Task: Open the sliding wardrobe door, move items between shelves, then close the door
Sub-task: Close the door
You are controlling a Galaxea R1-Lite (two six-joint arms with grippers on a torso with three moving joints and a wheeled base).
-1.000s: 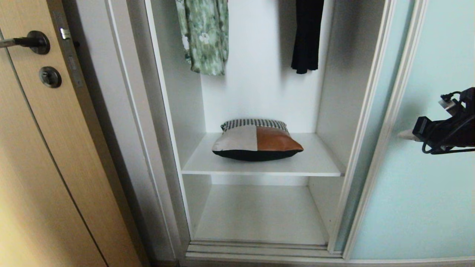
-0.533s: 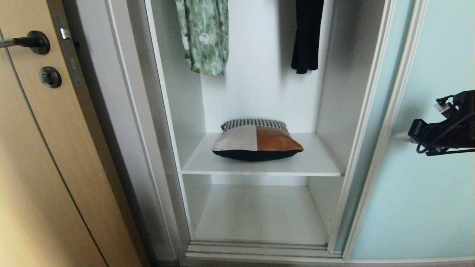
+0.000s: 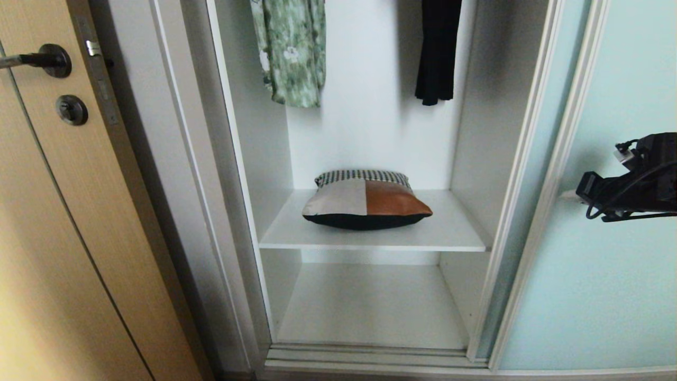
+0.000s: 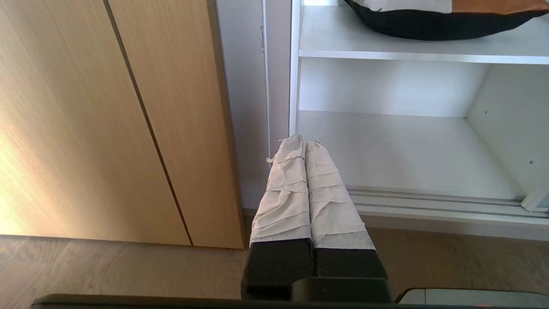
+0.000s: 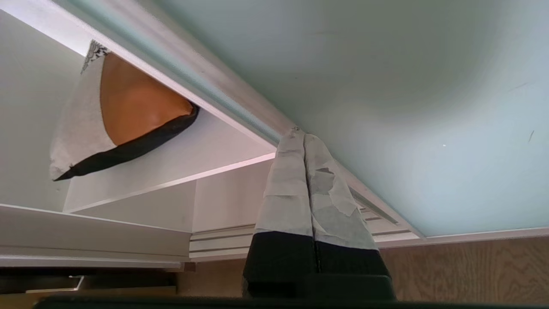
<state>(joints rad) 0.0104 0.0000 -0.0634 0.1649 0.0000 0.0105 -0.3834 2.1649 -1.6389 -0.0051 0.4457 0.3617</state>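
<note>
The sliding wardrobe door [image 3: 582, 296], frosted pale blue-green glass in a silver frame, stands slid to the right, so the compartment is open. The items [image 3: 365, 203], a soft black, rust-orange and white bundle, lie on the upper of two white shelves [image 3: 455, 233]; the lower shelf [image 3: 370, 307] is bare. My right gripper [image 3: 568, 194] is shut and empty in front of the glass, pointing left. In the right wrist view its tips [image 5: 303, 135] are at the door's [image 5: 386, 86] frame edge; whether they touch it I cannot tell. My left gripper [image 4: 303, 141] hangs low, shut and empty, before the wardrobe's left post.
A tan wooden door [image 3: 63, 211] with a handle and lock stands at the left. A green floral garment [image 3: 291, 53] and a long black garment [image 3: 436, 53] hang above the upper shelf. The sliding track [image 3: 370, 354] runs along the wardrobe's bottom.
My right gripper has moved a little to the left across the glass, toward the door's frame edge. Nothing else has moved.
</note>
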